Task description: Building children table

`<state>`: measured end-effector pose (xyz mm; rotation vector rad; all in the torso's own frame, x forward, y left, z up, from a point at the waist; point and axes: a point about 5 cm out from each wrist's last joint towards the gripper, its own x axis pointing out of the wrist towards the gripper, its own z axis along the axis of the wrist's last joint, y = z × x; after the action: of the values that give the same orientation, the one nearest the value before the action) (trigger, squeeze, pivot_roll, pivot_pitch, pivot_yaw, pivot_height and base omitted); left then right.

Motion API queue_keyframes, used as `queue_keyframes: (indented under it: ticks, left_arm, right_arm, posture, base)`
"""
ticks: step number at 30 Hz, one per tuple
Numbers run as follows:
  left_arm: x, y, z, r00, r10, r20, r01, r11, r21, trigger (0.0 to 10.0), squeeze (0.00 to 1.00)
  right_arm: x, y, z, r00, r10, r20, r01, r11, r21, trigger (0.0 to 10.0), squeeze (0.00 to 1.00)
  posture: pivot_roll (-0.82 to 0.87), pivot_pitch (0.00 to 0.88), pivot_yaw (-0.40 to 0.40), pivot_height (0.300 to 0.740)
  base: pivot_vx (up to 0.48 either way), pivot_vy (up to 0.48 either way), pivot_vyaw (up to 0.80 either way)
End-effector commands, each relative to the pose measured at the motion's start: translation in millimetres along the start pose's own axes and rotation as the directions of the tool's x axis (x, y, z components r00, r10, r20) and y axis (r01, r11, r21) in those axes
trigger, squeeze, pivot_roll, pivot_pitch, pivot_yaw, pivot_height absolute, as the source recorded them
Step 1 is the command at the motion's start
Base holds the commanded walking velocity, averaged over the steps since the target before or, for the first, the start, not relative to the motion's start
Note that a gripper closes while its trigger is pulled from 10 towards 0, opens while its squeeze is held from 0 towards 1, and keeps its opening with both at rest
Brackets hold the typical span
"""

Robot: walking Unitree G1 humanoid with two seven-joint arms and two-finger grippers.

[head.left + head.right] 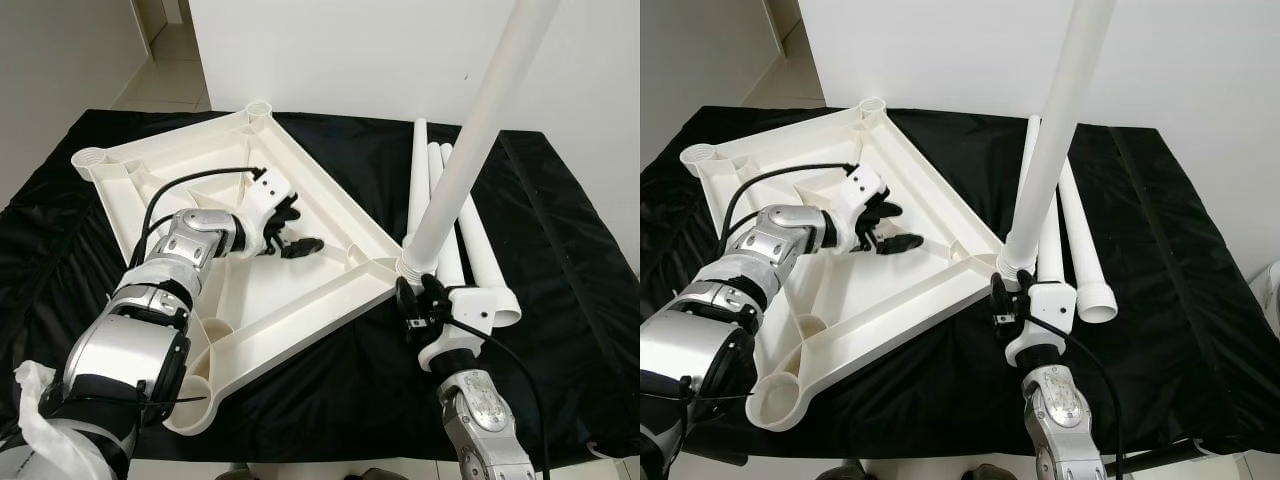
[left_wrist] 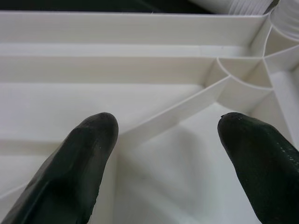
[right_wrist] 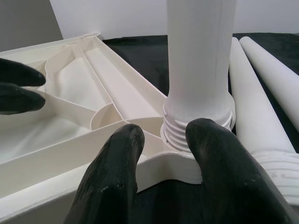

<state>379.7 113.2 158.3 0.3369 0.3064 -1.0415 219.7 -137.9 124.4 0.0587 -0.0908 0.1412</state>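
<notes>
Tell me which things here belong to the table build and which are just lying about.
Job:
- tabletop, upside down
- upright leg, threaded end at a corner socket
- spare legs beside it
- right end effector at the leg's base
- left end effector, open inside the tabletop

Lying about:
- black cloth
- white plastic near the left arm

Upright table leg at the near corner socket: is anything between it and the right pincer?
Nothing visible. The right pincer sits right at the threaded base of the upright table leg, where it enters the corner socket of the upturned tabletop. The spare legs lie beside it, not between.
</notes>
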Motion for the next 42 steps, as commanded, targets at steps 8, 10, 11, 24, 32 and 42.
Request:
queue_keyframes:
  ticks: [8, 10, 11, 24, 32, 42]
  left_arm:
    - [-17.7, 31.2, -16, 0.856, 0.504, -0.119, -0.504, 0.863, 0.030, 10.0, 0.00]
    - [-18.7, 31.8, -17, 0.856, 0.503, -0.122, -0.504, 0.863, 0.019, 10.0, 0.00]
    - [-18.7, 31.8, -17, 0.856, 0.503, -0.122, -0.504, 0.863, 0.019, 10.0, 0.00]
    - [-23.9, 35.0, -28, 0.809, 0.550, -0.209, -0.560, 0.828, 0.015, 3.8, 0.00]
    - [-23.2, 34.1, -31, 0.801, 0.555, -0.225, -0.566, 0.824, 0.019, 1.4, 0.00]
    - [-28.3, 36.3, -39, 0.749, 0.610, -0.257, -0.625, 0.780, 0.028, 0.0, 0.00]
  right_arm:
    - [-2.2, 2.6, -2, 1.000, 0.016, -0.006, -0.016, 1.000, 0.005, 10.0, 0.00]
    - [-1.8, 2.8, -2, 1.000, 0.018, -0.007, -0.018, 1.000, 0.005, 10.0, 0.00]
    - [-1.8, 2.8, -2, 1.000, 0.018, -0.007, -0.018, 1.000, 0.005, 10.0, 0.00]
    - [-2.2, 5.5, -5, 1.000, 0.022, -0.018, -0.022, 1.000, 0.009, 10.0, 0.00]
    - [-2.5, 5.0, -5, 1.000, 0.018, -0.020, -0.018, 1.000, 0.008, 10.0, 0.00]
    - [-2.3, 2.7, -4, 1.000, 0.008, -0.020, -0.008, 1.000, 0.000, 10.0, 0.00]
  posture:
    - [-0.06, 0.010, 0.018, 0.740]
    - [-0.05, 0.009, 0.019, 0.740]
    - [-0.05, 0.009, 0.019, 0.740]
    - [-0.06, 0.016, 0.023, 0.740]
    - [-0.06, 0.024, 0.026, 0.740]
    - [-0.07, 0.027, 0.025, 0.740]
  base:
    - [0.000, 0.000, 0.00]
    - [0.000, 0.000, 0.00]
    - [0.000, 0.000, 0.00]
    - [0.000, 0.000, 0.00]
    - [0.000, 0.000, 0.00]
    - [0.000, 0.000, 0.00]
